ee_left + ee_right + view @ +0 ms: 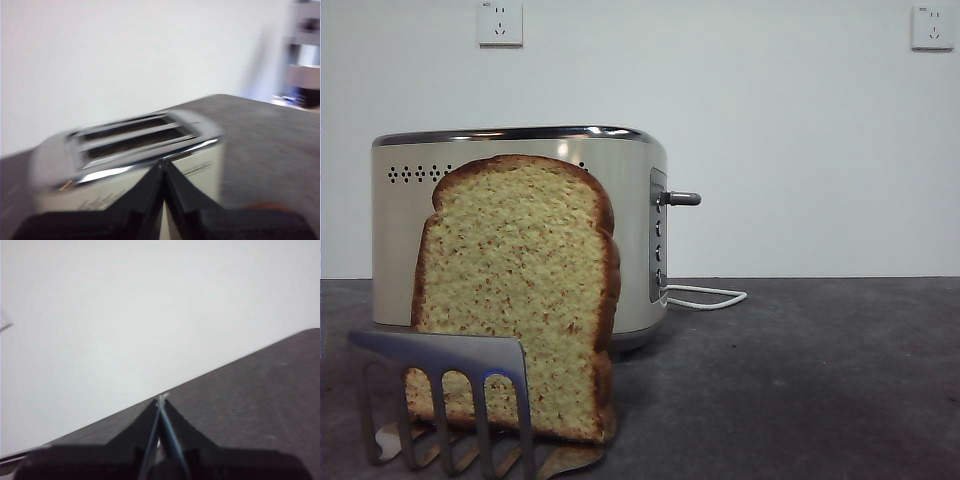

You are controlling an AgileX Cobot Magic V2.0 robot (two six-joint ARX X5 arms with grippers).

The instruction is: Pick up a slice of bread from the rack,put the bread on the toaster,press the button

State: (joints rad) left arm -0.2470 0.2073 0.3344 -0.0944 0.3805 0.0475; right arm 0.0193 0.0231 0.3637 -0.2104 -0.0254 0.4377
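Note:
The slice of bread [515, 290] stands upright in the steel rack [445, 395] at the front left of the front view. The cream toaster [620, 230] stands right behind it, its grey side panel and lever [680, 198] facing right. My left gripper [163, 162] is shut and empty, above and in front of the toaster [135, 145], whose two top slots show, blurred. My right gripper [161, 399] is shut and empty over bare tabletop. Neither arm shows in the front view.
A white cable [710, 296] runs from the toaster's right side along the dark table [800, 380]. Two wall sockets [500, 22] sit high on the white wall. Some equipment [305, 65] shows blurred beyond the table's edge.

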